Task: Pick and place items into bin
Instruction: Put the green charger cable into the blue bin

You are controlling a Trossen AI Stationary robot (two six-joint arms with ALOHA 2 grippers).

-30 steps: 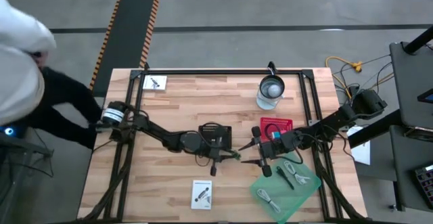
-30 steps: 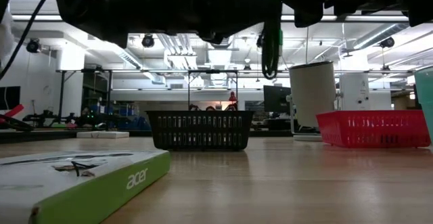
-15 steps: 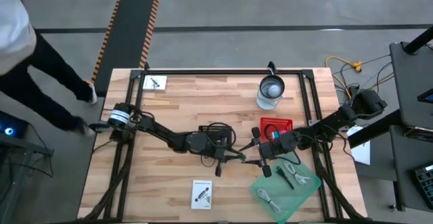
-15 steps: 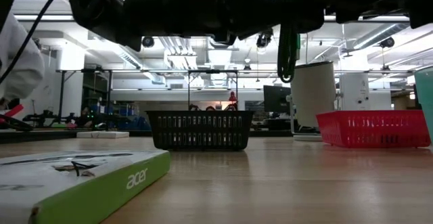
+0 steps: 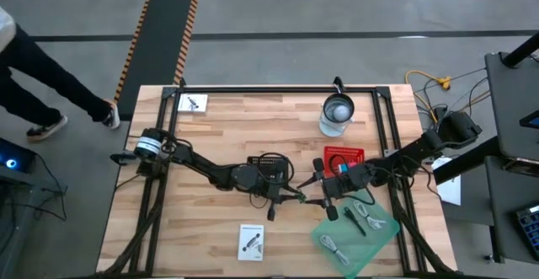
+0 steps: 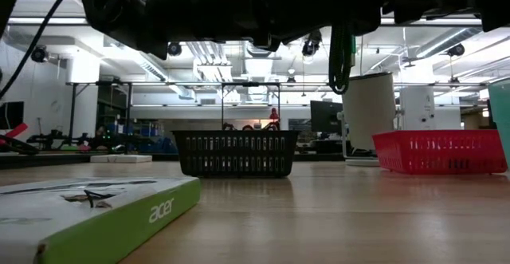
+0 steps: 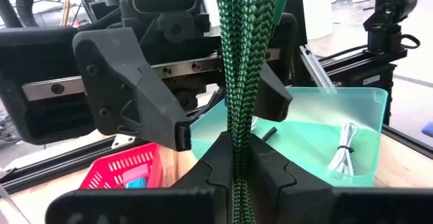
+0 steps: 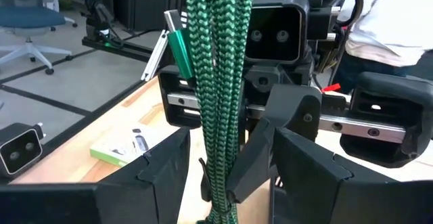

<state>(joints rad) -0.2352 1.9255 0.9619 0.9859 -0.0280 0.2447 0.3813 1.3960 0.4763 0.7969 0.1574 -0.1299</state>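
Handover in progress: we have carried the green braided cord (image 7: 237, 82) rightward, left hand (image 7: 237, 158) clamped, into our open right hand (image 8: 220, 176).

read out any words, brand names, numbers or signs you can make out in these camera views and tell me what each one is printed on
"acer": on the green side edge of the flat white box lying nearest the low camera.
White card at the table's near edge: dark printing, too small to read.
White card at the far left corner: printing too small to read.
Striped floor mat beyond the table: hazard stripes along its edges only, no text.
Nothing else is legible.
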